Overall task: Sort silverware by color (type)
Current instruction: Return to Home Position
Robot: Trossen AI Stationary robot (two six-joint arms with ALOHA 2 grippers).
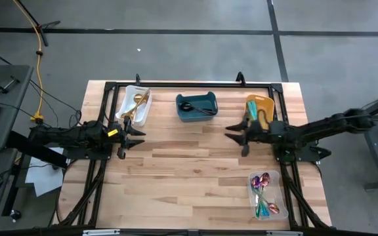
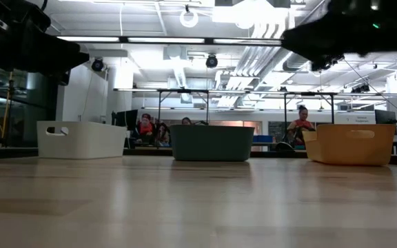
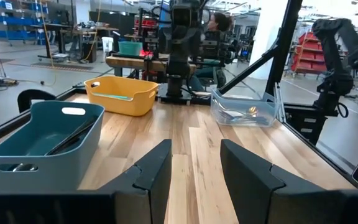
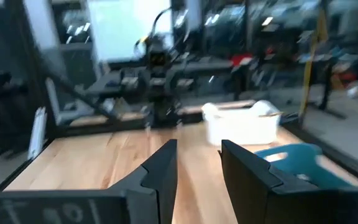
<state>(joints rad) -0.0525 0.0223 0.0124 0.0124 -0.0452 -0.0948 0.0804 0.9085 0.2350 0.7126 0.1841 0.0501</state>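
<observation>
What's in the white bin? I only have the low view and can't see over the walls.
Observer: The high view shows gold spoons lying in the white bin.
Operator: Only three bins out there?
Observer: No, there is a fourth. A clear bin sits apart from that row, on the robot's right, and holds iridescent spoons.
Operator: Are the grippers carrying anything?
Observer: No. The left gripper, near the white bin, and the right gripper, near the orange bin, are both open and empty.

Left gripper (image 1: pixel 138 134), right gripper (image 1: pixel 231 133): jaws apart
</observation>
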